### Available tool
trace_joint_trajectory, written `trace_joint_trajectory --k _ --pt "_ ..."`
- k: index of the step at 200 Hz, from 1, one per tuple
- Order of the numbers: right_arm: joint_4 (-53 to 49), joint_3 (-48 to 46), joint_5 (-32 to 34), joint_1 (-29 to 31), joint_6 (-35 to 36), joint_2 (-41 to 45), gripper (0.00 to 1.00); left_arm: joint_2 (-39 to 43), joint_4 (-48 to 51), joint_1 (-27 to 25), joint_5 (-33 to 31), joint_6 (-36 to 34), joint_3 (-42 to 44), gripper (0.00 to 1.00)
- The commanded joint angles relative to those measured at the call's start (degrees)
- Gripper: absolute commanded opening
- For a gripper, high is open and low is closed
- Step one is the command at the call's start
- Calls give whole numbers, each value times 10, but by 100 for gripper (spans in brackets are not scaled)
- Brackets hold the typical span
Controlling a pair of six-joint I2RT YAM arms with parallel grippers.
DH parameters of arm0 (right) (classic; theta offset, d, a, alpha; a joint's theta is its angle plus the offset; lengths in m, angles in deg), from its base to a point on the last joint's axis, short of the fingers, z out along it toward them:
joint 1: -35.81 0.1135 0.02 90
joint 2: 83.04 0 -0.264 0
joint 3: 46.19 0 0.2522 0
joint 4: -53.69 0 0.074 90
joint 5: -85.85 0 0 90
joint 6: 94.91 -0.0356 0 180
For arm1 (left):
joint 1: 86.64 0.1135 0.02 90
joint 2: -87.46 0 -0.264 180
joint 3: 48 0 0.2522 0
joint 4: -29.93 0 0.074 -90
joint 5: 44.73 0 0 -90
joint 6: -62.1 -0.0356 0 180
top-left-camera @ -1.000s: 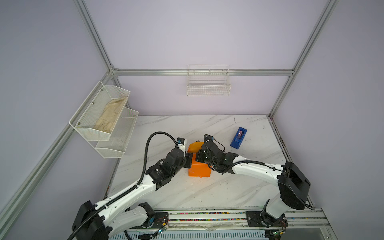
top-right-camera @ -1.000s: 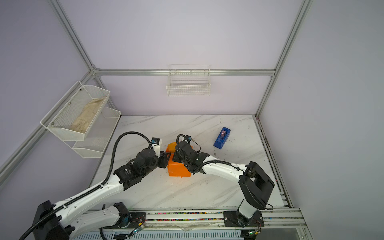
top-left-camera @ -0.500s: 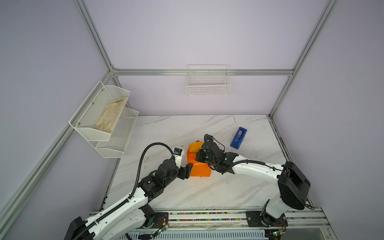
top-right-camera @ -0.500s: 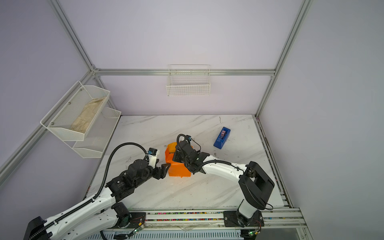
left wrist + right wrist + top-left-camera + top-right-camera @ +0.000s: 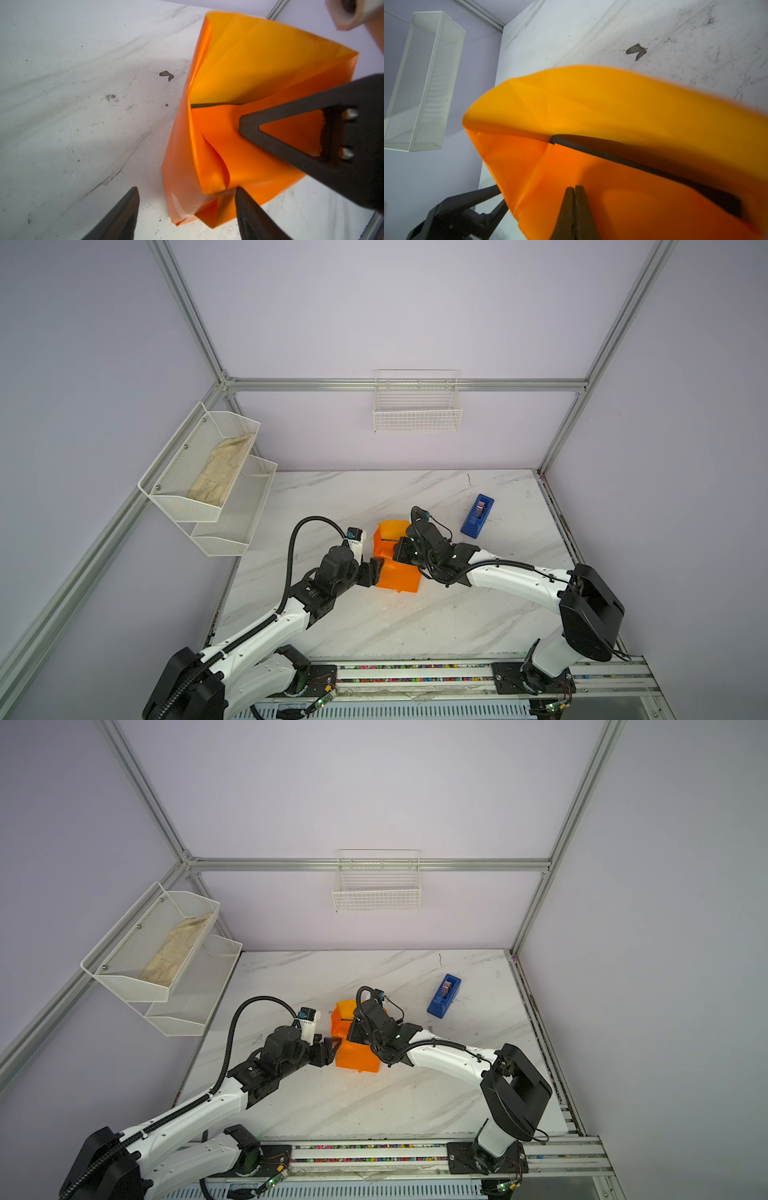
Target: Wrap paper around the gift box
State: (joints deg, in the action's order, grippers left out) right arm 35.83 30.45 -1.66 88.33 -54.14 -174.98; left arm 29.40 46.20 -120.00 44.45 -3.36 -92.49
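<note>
Both arms stretch low over the table toward its middle, wrists nearly meeting. The left gripper (image 5: pixel 186 193) holds its jaws spread apart; the right gripper (image 5: pixel 574 189) has its jaws pressed together.

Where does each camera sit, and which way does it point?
Top views: high above the bases, looking down at the table; left arm and right arm show.
Left wrist: behind the left gripper, looking past its open fingers at the paper; the right gripper's tip shows too.
Right wrist: behind the shut right gripper, its tip on the paper; the left gripper shows too.
Shared: both wrist views catch the box's dark edge.
</note>
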Motion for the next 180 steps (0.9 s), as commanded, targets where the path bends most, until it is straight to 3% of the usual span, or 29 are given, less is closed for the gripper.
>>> trace_joint_trajectory --k 1,34,74,125,142,161,180 --pt "-34 -9 -7 2 -2 13 0 27 -53 10 16 14 -61 73" --pt "-36 -10 -10 1 -3 13 0 13 -49 34 25 11 -82 74" --pt "-47 6 -9 2 2 29 0 -54 -33 58 88 -3 -118 49" --pt "-84 29 -17 1 12 51 0 -72 -35 58 110 -6 -104 45" --pt "-102 39 -20 2 30 65 0 -77 -40 58 114 -5 -99 31" --pt "-79 22 -73 2 47 94 0 -79 -45 58 119 -4 -98 17" --pt "-28 -19 -171 3 48 115 0 -82 -46 59 119 -4 -101 12"
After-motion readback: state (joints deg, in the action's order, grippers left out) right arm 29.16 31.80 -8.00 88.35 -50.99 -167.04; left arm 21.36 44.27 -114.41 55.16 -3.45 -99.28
